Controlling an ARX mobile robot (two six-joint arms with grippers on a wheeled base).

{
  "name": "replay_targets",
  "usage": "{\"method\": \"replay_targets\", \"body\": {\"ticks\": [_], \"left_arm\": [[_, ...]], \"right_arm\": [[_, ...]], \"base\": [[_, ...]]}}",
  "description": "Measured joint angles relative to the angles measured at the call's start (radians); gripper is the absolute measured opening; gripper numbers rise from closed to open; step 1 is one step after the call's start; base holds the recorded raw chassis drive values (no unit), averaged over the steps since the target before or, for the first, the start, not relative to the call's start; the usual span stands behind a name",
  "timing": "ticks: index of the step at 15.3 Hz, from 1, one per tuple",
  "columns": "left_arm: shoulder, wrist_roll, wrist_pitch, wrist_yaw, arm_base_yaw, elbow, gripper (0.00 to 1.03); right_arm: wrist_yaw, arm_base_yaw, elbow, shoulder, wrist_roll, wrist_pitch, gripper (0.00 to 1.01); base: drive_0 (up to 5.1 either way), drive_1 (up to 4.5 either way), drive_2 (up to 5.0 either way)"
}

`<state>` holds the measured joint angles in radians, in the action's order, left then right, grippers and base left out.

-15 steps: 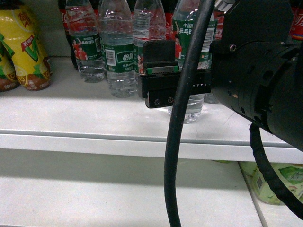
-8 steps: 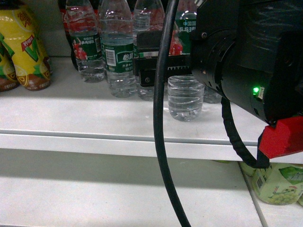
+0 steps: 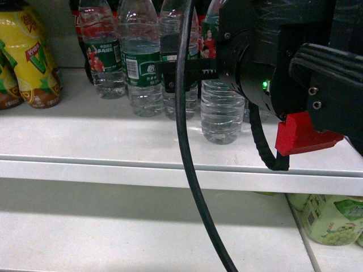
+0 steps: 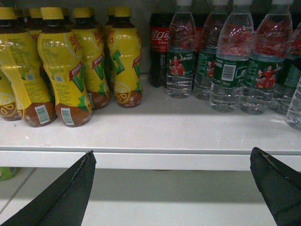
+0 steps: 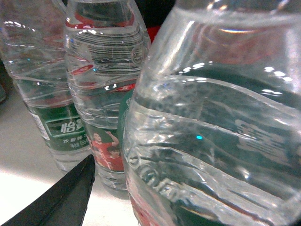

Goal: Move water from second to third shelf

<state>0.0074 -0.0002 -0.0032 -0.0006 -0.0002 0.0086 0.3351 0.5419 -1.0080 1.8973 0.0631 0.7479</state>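
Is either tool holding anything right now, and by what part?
Left tool: open, nothing held. Right tool sits at the label band of a water bottle, but whether it grips cannot be told.

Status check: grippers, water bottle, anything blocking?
Right gripper around front water bottle, closure unclear. Left gripper open, empty, low. Neighbouring bottles crowd it.

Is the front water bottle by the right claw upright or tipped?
Upright. In the head view the water bottle stands with its base flat on the shelf; its upper part is hidden behind the right claw.
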Motion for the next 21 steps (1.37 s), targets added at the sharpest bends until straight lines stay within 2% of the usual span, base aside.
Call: {"method": "replay_targets", "body": {"ticks": [3, 7, 9, 11, 17, 21], "left_arm": [[0.0, 0.0, 0.0, 0.0, 0.0, 0.0, 0.98], [0.0, 0.0, 0.0, 0.0, 0.0, 0.0, 0.98], [0.0, 0.0, 0.0, 0.0, 0.0, 0.0, 0.98], [0.0, 0.0, 0.0, 0.0, 0.0, 0.0, 0.98], [0.0, 0.0, 0.0, 0.0, 0.0, 0.0, 0.98], [0.0, 0.0, 0.0, 0.0, 0.0, 0.0, 0.98]], "right_arm": [[0.014, -0.006, -0.019, 0.015, -0.004, -0.016, 0.98], [0.032, -0.012, -0.021, 0.013, 0.0, -0.026, 0.59], [0.031, -0.011, -0.009, -0.004, 0.008, -0.032, 0.47], [0.018, 0.0, 0.037, -0.051, 0.019, -0.044, 0.44], [-0.079, 0.013, 0.299, -0.354, 0.045, -0.09, 0.43], [-0.132, -0.039, 0.457, -0.616, 0.049, -0.166, 0.43]], "base": [[0.0, 0.0, 0.0], [0.0, 0.0, 0.0], [0.0, 0.0, 0.0], [0.0, 0.0, 0.0], [0.0, 0.0, 0.0], [0.0, 0.0, 0.0]]}}
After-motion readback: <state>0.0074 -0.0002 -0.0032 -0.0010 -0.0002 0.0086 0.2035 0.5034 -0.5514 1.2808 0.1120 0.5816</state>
